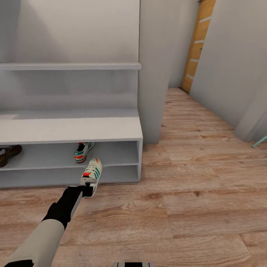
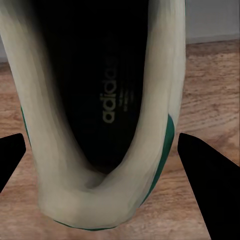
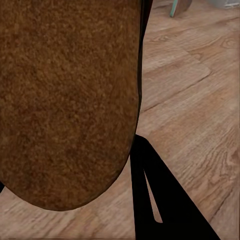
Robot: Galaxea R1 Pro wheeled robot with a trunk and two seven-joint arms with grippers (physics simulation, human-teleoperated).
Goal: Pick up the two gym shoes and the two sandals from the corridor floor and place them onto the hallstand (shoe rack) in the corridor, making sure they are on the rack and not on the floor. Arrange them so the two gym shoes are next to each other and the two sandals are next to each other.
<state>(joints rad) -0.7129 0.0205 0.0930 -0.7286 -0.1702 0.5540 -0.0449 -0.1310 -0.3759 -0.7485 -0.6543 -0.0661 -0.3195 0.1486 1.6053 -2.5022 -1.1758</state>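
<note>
The light grey hallstand [image 1: 74, 129] stands at the left of the head view. On its upper shelf row, one gym shoe [image 1: 83, 151] lies heel outward, and a brown sandal [image 1: 9, 154] shows at the far left edge. My left gripper [image 1: 87, 190] is shut on the heel of the other gym shoe [image 1: 92, 174], just in front of the lower shelf row. In the left wrist view that gym shoe [image 2: 150, 100] sits between the two fingers of my left gripper [image 2: 100, 145]. My right gripper [image 3: 70, 165] holds a sandal [image 3: 65, 100] over the corridor floor [image 3: 190, 100], its tan footbed facing the camera.
A grey wall pillar [image 1: 152, 74] rises right beside the rack's right end. The corridor runs back to a wooden door [image 1: 196, 44]. A teal object [image 1: 260, 141] pokes in at the right edge. Wood floor [image 1: 185, 207] stretches to the right of my left arm.
</note>
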